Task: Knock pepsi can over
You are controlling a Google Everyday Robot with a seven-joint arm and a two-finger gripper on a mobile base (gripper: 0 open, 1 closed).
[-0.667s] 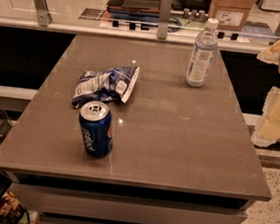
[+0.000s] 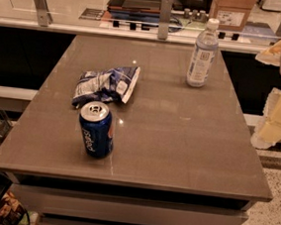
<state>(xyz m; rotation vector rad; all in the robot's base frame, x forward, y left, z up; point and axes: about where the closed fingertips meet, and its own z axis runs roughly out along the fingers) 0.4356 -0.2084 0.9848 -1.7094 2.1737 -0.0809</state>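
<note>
The pepsi can (image 2: 96,129) stands upright on the grey table (image 2: 178,138), near its front left corner. It is dark blue with a silver top and white lettering. My gripper (image 2: 279,105) hangs at the right edge of the view, beyond the table's right side and far from the can. It is cream-coloured, partly cut off by the frame, and touches nothing.
A crumpled blue-and-white snack bag (image 2: 106,85) lies just behind the can. A clear plastic bottle with a white cap (image 2: 202,53) stands at the back right of the table. A counter with a glass rail (image 2: 158,34) runs behind the table.
</note>
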